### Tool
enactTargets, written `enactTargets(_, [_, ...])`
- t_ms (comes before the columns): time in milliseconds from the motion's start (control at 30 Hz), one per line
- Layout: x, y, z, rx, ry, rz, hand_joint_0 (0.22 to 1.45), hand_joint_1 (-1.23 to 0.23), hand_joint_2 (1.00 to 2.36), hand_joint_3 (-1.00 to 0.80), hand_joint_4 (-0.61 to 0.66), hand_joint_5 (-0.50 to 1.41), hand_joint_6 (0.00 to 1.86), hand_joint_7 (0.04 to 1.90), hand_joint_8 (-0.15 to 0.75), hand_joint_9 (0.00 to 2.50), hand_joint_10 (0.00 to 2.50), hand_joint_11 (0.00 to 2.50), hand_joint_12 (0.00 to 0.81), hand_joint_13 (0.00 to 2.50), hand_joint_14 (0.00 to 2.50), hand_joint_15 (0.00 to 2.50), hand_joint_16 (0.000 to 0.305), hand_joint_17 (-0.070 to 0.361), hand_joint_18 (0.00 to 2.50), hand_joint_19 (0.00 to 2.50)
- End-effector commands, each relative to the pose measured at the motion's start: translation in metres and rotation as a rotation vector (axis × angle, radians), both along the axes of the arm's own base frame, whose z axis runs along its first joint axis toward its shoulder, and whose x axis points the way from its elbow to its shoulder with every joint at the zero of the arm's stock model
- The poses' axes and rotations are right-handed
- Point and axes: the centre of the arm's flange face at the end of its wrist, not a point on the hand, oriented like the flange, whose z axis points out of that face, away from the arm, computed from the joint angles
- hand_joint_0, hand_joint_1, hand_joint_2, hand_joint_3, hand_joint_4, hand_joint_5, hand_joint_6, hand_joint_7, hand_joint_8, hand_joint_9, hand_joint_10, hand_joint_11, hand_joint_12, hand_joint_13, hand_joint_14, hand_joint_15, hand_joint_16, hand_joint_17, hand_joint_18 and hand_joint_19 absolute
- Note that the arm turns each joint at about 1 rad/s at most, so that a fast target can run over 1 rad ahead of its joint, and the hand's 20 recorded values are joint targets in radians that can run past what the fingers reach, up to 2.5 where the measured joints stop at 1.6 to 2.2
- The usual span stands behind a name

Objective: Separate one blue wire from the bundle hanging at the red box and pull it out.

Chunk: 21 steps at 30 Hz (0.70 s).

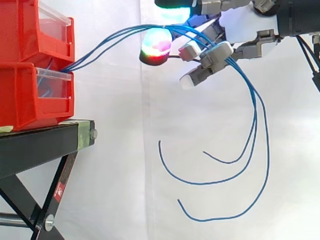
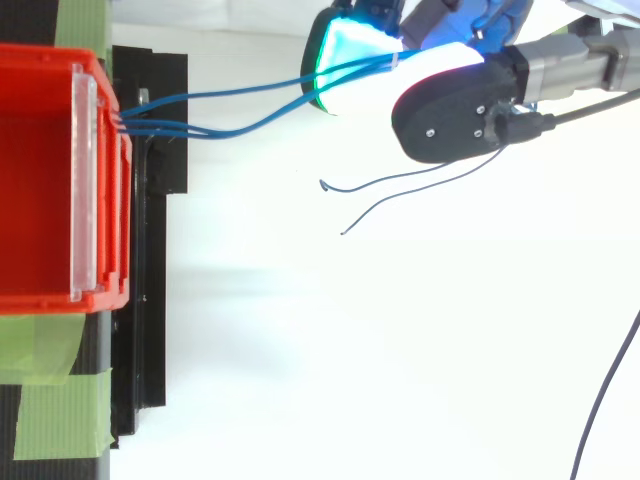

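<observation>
Several blue wires (image 1: pixel 110 40) leave the front of the lower red bin (image 1: pixel 30 95) and climb to the right as a bundle. They pass between the curled fingers of my hand (image 1: pixel 215 56) at the upper right, then drop in long loops (image 1: pixel 256 115) with loose ends hanging free below. A fingertip pad (image 1: pixel 156 44) glowing red and green presses against the bundle from below, and a green pad sits above it. From above, the wires (image 2: pixel 200 97) run from the bin (image 2: pixel 40 180) to my hand (image 2: pixel 450 110), which is about half open. Below my hand, single wires hang apart.
A second red bin (image 1: pixel 25 30) is stacked on the lower one. Both rest on a black stand (image 1: pixel 45 140) with crossed legs and green tape at its corner. A white curtain hangs behind.
</observation>
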Motion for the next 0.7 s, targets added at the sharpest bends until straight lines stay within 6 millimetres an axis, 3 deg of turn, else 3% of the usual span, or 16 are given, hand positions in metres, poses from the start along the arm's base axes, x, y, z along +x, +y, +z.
enactTargets(0, [-0.0003, -0.0001, -0.0005, 0.0, 0.001, 0.0, 0.55, -0.66, 1.01, -0.39, 0.22, -0.18, 0.84, 0.84, 0.388, 1.17, 0.02, 1.15, 0.419, 1.52, 0.02, 1.35, 0.058, 0.132, 0.76, 0.42])
enactTargets(667, [-0.0021, 0.0, -0.0017, -0.003, 0.022, 0.001, 0.57, -0.58, 1.01, -0.34, 0.19, -0.14, 0.79, 0.95, 0.389, 1.28, 0.02, 1.11, 0.427, 1.52, 0.02, 1.29, 0.057, 0.128, 0.8, 0.42])
